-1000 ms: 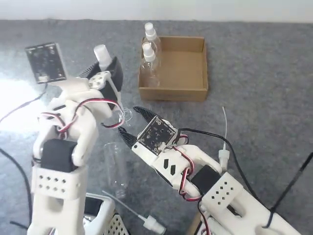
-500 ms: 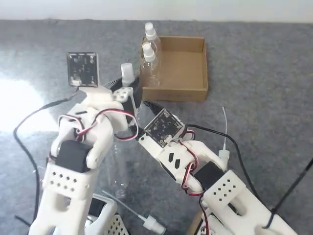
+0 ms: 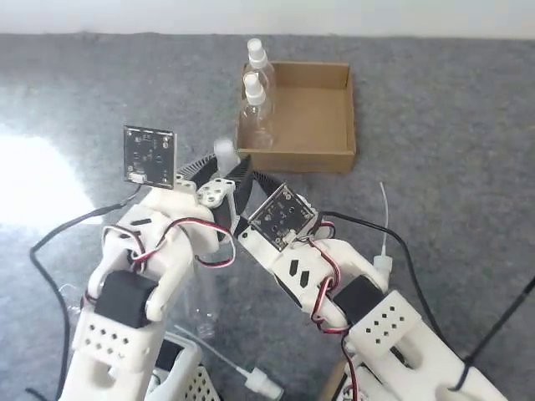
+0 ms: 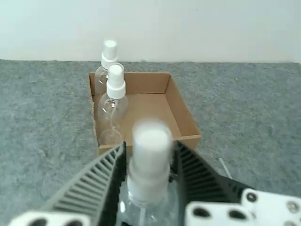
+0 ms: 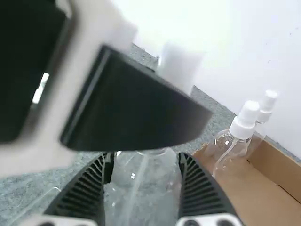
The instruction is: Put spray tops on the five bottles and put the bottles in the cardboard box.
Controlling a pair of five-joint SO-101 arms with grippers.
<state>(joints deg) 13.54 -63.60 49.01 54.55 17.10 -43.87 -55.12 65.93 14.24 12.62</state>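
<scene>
A clear bottle with a white spray top (image 3: 223,151) is held upright between the two arms, short of the cardboard box (image 3: 313,125). My left gripper (image 4: 148,157) is opening around the spray top (image 4: 150,139). My right gripper (image 5: 142,165) is shut on the clear body (image 5: 143,176) lower down, and appears in the high view under the left one (image 3: 240,200). Two capped bottles (image 3: 253,98) (image 3: 257,60) stand at the box's left wall (image 4: 115,94).
An uncapped clear bottle (image 3: 201,292) lies on the grey table beside the left arm. A loose spray top with its tube (image 3: 261,382) lies near the front edge, and another (image 3: 383,266) sits by the right arm. The box's right half is free.
My left arm has carried a spray top rightward to the bottle in the right gripper. The right gripper still has its jaws on the bottle's body.
</scene>
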